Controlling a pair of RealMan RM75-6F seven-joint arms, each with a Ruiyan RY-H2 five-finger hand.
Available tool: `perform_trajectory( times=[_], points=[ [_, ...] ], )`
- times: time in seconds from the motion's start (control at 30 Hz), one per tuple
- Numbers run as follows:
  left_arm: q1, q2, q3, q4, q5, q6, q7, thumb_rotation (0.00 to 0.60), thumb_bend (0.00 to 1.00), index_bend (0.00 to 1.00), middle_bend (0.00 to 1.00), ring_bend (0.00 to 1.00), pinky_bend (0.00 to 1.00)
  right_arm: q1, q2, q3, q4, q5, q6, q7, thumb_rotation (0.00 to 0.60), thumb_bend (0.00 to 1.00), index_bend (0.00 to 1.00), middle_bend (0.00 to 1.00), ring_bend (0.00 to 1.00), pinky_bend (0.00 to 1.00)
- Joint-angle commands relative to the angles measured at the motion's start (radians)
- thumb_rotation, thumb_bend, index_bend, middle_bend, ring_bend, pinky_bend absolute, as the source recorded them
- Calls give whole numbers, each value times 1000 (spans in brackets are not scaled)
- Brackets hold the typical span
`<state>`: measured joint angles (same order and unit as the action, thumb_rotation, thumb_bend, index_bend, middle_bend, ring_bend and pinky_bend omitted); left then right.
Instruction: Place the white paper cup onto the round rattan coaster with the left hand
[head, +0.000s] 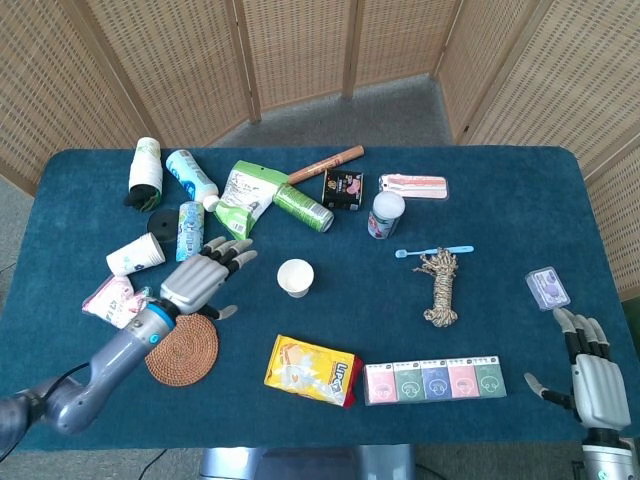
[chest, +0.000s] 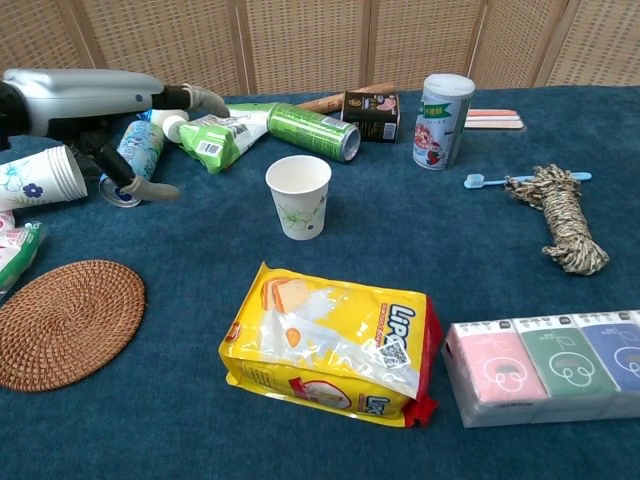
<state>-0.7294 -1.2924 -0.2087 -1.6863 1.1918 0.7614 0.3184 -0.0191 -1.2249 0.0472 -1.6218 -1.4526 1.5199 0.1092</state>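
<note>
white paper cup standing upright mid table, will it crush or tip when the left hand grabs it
The white paper cup looks thin-walled and empty, so it is probably very light and may dent under a firm squeeze. It stands upright on a base narrower than its rim, so a sideways nudge from the open left hand could tip it, then roll it.

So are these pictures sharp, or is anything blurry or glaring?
Head view: even light, soft shadows, all sharp, no glare. Chest view: the table things are crisp, but the left hand looks slightly smeared; the snack bag shows mild sheen.
</note>
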Motion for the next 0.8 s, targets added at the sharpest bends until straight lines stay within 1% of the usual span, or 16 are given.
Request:
perform_trajectory(
  times=[0.03,0.23,0.53,0.8],
  points=[
    [-42,-58,-4,47,-31,-8,19,499,318,0,0,0,0,-8,1,2,11,7,6,16,600,219,0,0,0,0],
    [-109,-144,-9,112,-64,-28,25,495,316,0,0,0,0,-22,2,0,33,11,14,40,600,221,0,0,0,0],
    [-166,-249,-16,214,-86,-25,-13,494,314,0,0,0,0,-37,6,0,54,19,17,65,600,220,0,0,0,0],
    [-193,-306,-17,263,-64,-27,-81,488,314,0,0,0,98,-47,6,-2,67,20,17,79,600,220,0,0,0,0]
  ],
)
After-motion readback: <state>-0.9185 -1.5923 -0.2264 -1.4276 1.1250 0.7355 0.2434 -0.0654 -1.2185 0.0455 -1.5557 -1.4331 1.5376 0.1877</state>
